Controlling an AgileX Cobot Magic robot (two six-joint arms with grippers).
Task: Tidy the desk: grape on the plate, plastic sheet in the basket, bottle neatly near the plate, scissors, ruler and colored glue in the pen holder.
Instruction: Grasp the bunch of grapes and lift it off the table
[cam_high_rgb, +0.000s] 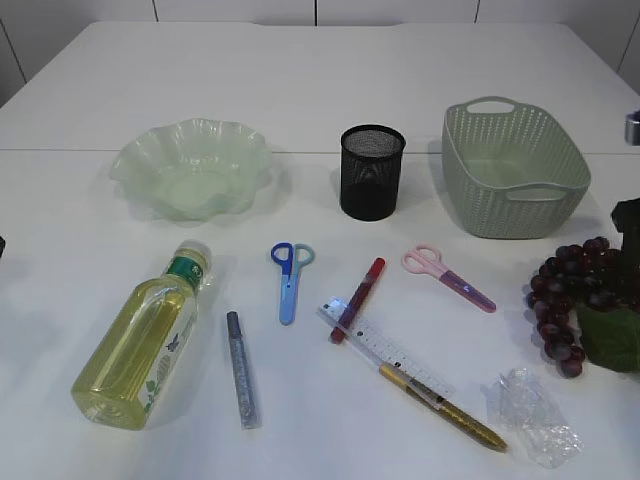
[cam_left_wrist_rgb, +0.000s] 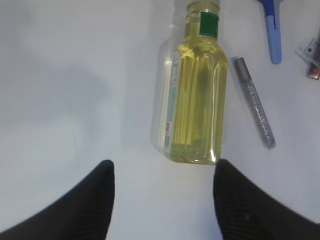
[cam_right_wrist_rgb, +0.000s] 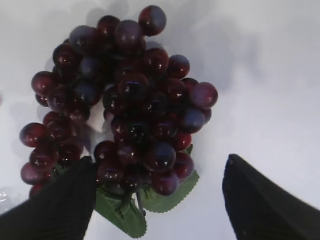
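1. The basket (cam_high_rgb: 515, 170), pale green and woven, stands at the far right of the desk, well beyond the right gripper (cam_right_wrist_rgb: 160, 200). It waits for the plastic sheet.
2. The plate (cam_high_rgb: 190, 165), a wavy-rimmed pale green dish, sits far ahead of the left gripper (cam_left_wrist_rgb: 162, 195). Nothing lies in it, so the grape has yet to go there.
3. The bottle (cam_left_wrist_rgb: 195, 85), filled with yellow liquid, lies on its side just ahead of the left gripper, base toward the fingers, cap pointing away. The gripper's jaws stand partly open and hold nothing; judging by this line-up, they are placed to take the bottle.
4. The grape (cam_right_wrist_rgb: 120, 100), a dark red bunch with a green leaf, lies on the desk directly under the right gripper. Its jaws are spread wide, one finger at the bunch's lower left edge and the other well clear on the right; nothing is gripped. This looks like the approach for a grasp.
5. The pen holder (cam_high_rgb: 372, 170), black mesh, stands between plate and basket, far from both grippers.
6. The ruler (cam_high_rgb: 385, 348), clear, lies slantwise between the grippers, with a red glue pen (cam_high_rgb: 358, 298) across its far end and a gold glue pen (cam_high_rgb: 440, 405) at its near end.
7. The plastic sheet (cam_high_rgb: 535, 415), crumpled and clear, lies near the grape, on its left.
8. Blue scissors (cam_high_rgb: 290, 280) and pink scissors (cam_high_rgb: 448, 277) lie flat, mid-desk.
9. A silver glue pen (cam_left_wrist_rgb: 254, 102) lies just right of the bottle.
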